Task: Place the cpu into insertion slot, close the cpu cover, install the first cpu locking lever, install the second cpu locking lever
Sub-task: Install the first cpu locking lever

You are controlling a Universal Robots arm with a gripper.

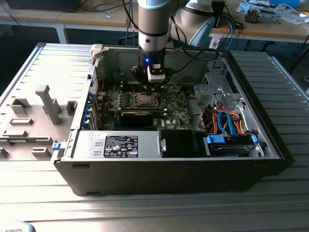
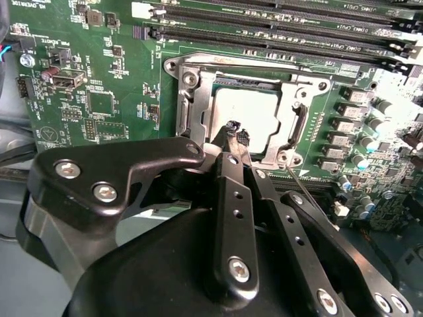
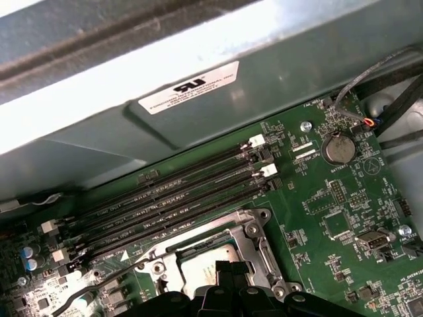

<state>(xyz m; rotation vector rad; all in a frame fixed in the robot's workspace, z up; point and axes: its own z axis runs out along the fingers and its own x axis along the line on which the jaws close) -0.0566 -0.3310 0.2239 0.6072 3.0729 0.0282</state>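
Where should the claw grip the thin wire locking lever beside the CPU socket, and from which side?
Probably take the locking lever by its bent free end, from above: the rod is slender and that end sticks out past the cpu cover, over the motherboard.

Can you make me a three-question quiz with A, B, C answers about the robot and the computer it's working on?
1. Where is the cpu?
A. lying in the insertion slot
B. on the grey table outside the case
C. on the blue cables

2. What colour is the circuit board?
A. red
B. green
C. white

3. How is the cpu cover?
A. standing straight up
B. lying flat around the chip
C. taken out of the case

Answers:
1 A, the silver chip sits inside the insertion slot, just ahead of the gripper.
2 B, the board is green in both wrist views.
3 B, the metal frame lies down around the chip.
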